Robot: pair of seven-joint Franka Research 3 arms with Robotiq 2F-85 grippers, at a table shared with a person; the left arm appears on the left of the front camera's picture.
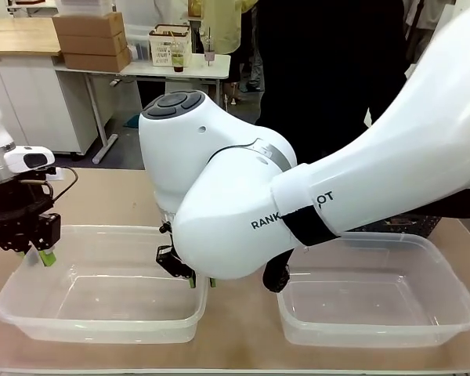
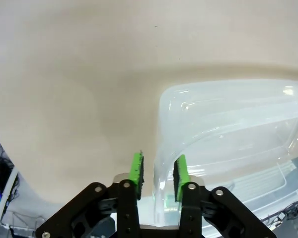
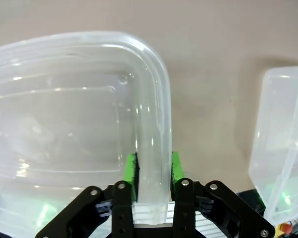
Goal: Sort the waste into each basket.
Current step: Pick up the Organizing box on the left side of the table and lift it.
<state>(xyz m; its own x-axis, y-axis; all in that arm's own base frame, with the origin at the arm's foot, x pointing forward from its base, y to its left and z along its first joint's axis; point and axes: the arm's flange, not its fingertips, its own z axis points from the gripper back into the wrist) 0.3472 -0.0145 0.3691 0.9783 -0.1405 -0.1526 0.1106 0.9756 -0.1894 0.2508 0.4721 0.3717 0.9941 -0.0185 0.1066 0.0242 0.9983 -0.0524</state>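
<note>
Robotics lab, shown by white robot arms [image 1: 376, 172] reaching over a beige worktable [image 1: 243, 329], clear tubs [image 1: 102, 325] set out on it, cardboard boxes [image 1: 90, 39] stacked on a white bench [image 1: 141, 70] behind.

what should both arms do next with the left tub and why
Probably raise the left tub slightly, with both arms moving evenly together. The left gripper is shut on its rim at one end and the right gripper is shut on the rim at the other, so uneven motion could twist it. The tub looks empty, and the right tub sits close beside it.
</note>
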